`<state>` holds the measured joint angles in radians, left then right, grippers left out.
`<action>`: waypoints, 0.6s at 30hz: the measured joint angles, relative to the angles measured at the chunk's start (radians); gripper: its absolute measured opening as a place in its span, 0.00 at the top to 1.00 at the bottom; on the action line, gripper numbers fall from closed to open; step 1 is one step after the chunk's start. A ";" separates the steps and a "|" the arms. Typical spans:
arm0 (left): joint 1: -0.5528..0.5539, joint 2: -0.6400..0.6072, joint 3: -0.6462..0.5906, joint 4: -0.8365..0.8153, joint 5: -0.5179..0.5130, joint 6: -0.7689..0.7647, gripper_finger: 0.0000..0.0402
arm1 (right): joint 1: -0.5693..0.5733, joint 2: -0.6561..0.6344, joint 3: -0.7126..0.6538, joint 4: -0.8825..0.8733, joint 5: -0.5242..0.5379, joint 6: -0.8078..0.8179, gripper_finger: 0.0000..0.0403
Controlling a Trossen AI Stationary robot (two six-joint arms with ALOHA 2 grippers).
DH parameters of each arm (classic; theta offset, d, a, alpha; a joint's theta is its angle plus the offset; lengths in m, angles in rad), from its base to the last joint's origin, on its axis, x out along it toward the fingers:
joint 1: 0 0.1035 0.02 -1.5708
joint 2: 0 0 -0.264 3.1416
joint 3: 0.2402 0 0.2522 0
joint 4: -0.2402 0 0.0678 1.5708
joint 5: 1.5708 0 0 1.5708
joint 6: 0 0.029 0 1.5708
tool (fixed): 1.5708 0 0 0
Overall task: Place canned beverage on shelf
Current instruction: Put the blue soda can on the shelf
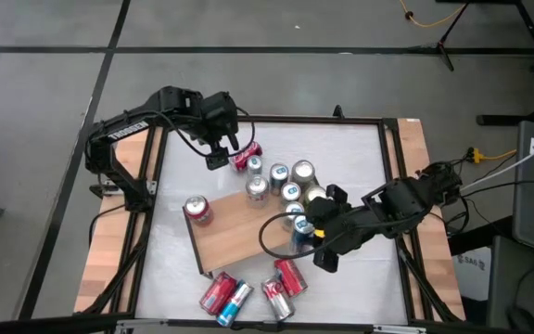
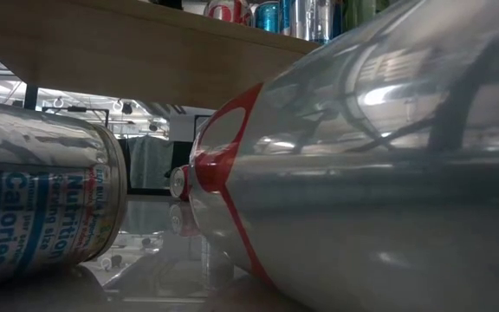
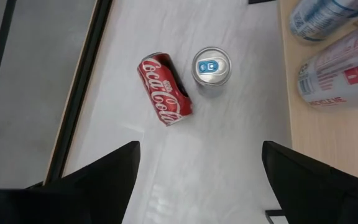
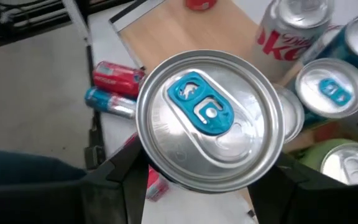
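The shelf (image 1: 235,237) is a light wooden board in the middle of the white table, with several upright cans on its far right part and a red can (image 1: 197,210) at its left. My right gripper (image 1: 306,232) is at the shelf's right edge, shut on a silver can with a blue tab (image 4: 209,118). My left gripper (image 1: 222,148) is open and empty above the far table. Below it a red Coca-Cola can (image 3: 165,89) lies on its side beside an upright silver can (image 3: 211,66). My right gripper pinches the silver can's round side wall (image 4: 143,163), just below its top rim, between its two fingers (image 4: 114,177). The fingers come from above, slanting in from the table's right. The can stands upright, top up; whether its base touches the shelf cannot be seen.
Several cans lie on their sides on the table near the front edge (image 1: 236,299), and two of them fill the low view (image 2: 362,173). The cans on the shelf (image 4: 328,90) stand close beside the held can. The table's black rim (image 1: 386,167) runs along its right side.
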<state>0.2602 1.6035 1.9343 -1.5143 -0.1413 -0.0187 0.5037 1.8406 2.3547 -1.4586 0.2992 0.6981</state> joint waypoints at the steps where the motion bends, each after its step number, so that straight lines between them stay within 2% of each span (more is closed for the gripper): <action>1: -0.003 0.000 0.000 0.000 0.000 -0.001 0.18 | 0.000 0.006 0.000 0.001 0.010 0.000 0.50; 18: -0.055 0.000 0.000 0.000 0.000 -0.031 0.18 | -0.022 0.103 0.000 0.132 0.082 -0.125 0.50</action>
<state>0.2051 1.6035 1.9343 -1.5140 -0.1413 -0.0502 0.4820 1.9434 2.3547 -1.3270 0.3816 0.5728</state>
